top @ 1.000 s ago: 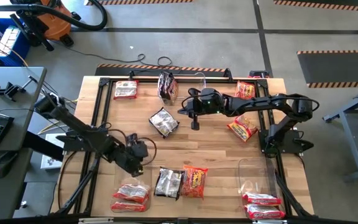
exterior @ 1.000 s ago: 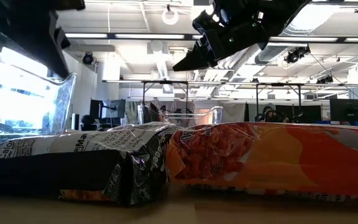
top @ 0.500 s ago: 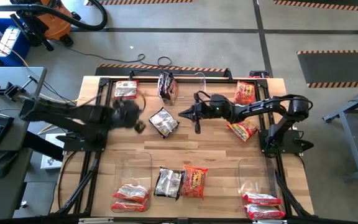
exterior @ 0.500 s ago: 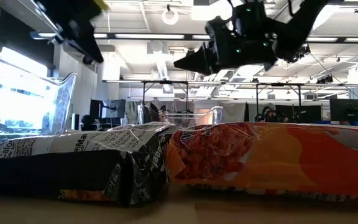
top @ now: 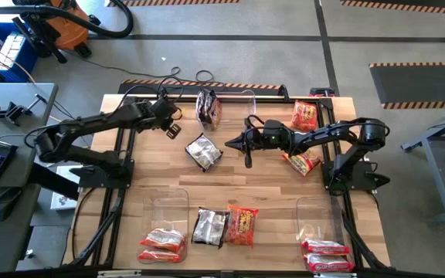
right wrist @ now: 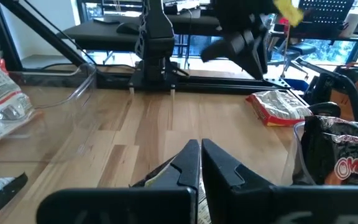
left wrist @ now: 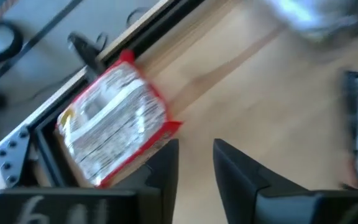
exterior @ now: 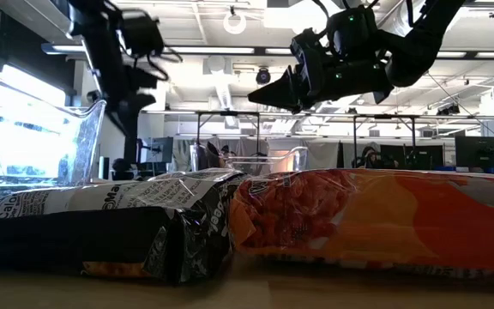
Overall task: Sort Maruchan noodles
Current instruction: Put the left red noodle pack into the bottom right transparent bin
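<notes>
I read the tabletop [top: 269, 181] as half sorted. Two clear bins [top: 170, 210] at the near edge hold pink-and-white packets [top: 162, 243], while a silver packet [top: 209, 226] and an orange packet [top: 242, 225] lie touching between them — likely staged by kind. My left gripper [left wrist: 194, 163] hovers over the far left corner beside the pink-and-white packet [left wrist: 112, 123] there, fingers slightly parted, empty. My right gripper [right wrist: 200, 158] hangs mid-table near the loose silver packet [top: 203, 151], fingers pressed together, holding nothing.
</notes>
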You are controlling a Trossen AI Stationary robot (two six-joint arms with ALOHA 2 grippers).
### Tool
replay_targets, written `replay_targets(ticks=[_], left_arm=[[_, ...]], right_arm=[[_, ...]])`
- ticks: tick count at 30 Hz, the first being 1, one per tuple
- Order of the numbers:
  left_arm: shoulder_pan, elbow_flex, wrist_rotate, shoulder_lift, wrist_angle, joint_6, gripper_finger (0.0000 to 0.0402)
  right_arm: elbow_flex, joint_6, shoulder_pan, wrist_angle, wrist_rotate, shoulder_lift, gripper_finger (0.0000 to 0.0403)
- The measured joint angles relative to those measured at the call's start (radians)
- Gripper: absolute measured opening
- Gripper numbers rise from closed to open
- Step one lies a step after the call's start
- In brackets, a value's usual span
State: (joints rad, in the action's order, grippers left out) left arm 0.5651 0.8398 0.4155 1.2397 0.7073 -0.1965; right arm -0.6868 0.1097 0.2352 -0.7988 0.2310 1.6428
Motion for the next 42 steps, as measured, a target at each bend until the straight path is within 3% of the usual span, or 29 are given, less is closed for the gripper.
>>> replay_targets(ticks=[7, 14, 22, 32, 37, 42], left_arm=[[0.099, 0.0, -0.024, 0.172, -0.041, 0.005, 0.0138], [0.118, 0.0, -0.039, 0.294, -0.124, 0.006, 0.0169], [0.123, 0.0, 0.032, 0.382, -0.141, -0.034, 0.0171], [0.121, 0.002, 0.057, 0.469, -0.249, 0.033, 0.017], [0.121, 0.002, 0.066, 0.471, -0.247, 0.044, 0.0148], [0.122, 0.0, 0.098, 0.474, -0.221, 0.088, 0.0077]], right_arm=[[0.0, -0.016, -0.007, 0.022, -0.002, 0.0, 0.0], [0.0, -0.016, -0.029, 0.035, -0.002, 0.0, 0.0], [0.0, -0.024, -0.029, 0.041, -0.002, 0.0, 0.0], [0.0, -0.024, -0.029, 0.041, -0.002, 0.0, 0.0], [0.0, -0.023, -0.028, 0.041, -0.003, 0.0, 0.0], [0.0, -0.024, -0.028, 0.044, -0.003, 0.0, 0.0]])
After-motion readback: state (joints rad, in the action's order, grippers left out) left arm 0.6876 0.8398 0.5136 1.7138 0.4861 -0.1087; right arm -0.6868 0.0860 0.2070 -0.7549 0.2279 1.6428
